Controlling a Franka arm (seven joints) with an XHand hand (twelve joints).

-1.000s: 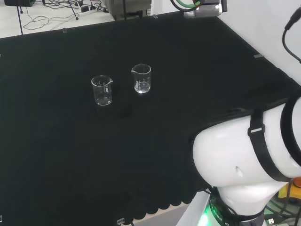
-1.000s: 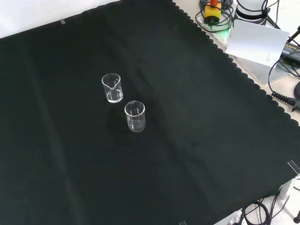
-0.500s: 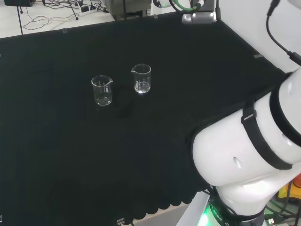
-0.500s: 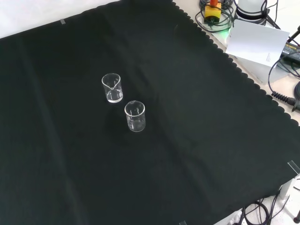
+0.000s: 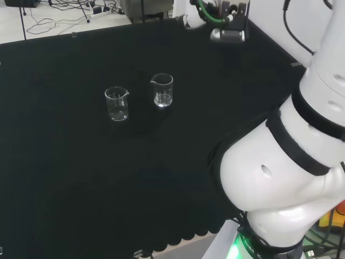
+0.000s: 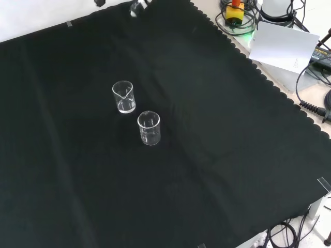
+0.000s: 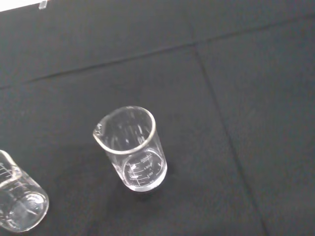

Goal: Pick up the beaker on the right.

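The right beaker (image 5: 162, 90) stood upright on the counter (image 5: 64, 178) in the head view, just beside a second beaker (image 5: 117, 103) to its left, the two apart and not touching. In the front view the same pair stood near the cloth's middle, one (image 6: 123, 96) higher and to the left of the other (image 6: 149, 128). The wrist view looked down on one beaker (image 7: 132, 147), spout visible, another (image 7: 17, 206) near it. Whether the fingers were wide or curled could not be told.

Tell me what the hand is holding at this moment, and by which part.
Nothing is held. Both beakers, the right beaker and the left beaker in the head view, stand free on the black cloth.
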